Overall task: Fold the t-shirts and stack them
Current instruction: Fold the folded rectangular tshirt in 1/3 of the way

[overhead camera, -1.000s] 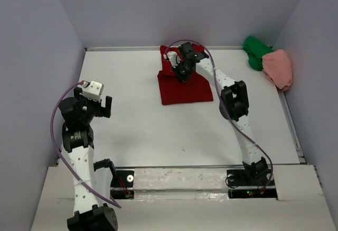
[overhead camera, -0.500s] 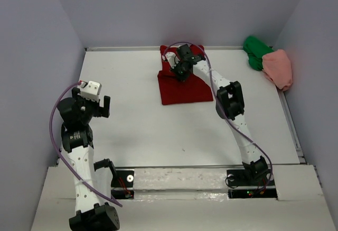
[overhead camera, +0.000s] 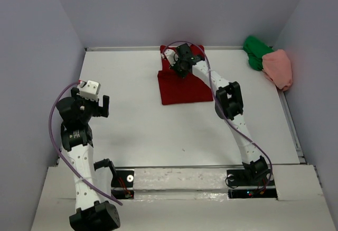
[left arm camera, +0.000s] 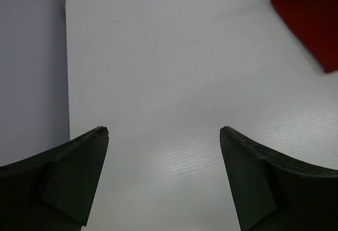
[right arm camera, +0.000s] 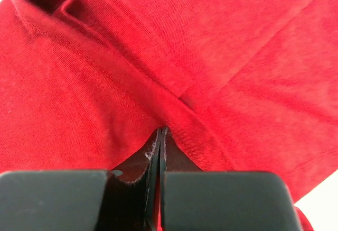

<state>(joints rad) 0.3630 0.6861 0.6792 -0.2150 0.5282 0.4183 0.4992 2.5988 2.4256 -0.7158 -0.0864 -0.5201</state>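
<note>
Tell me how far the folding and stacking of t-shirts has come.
Done: red t-shirt lies roughly folded flat. In hand: right gripper pinches its fabric. Remaining: green t-shirt and pink t-shirt lie bunched at the far right, nothing stacked; left gripper hangs open.

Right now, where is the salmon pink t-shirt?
In the top view, the salmon pink t-shirt lies bunched at the far right edge of the table, touching the green t-shirt just behind it.

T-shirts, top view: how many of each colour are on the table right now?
dark red t-shirt: 1
green t-shirt: 1
salmon pink t-shirt: 1
Total: 3
</note>
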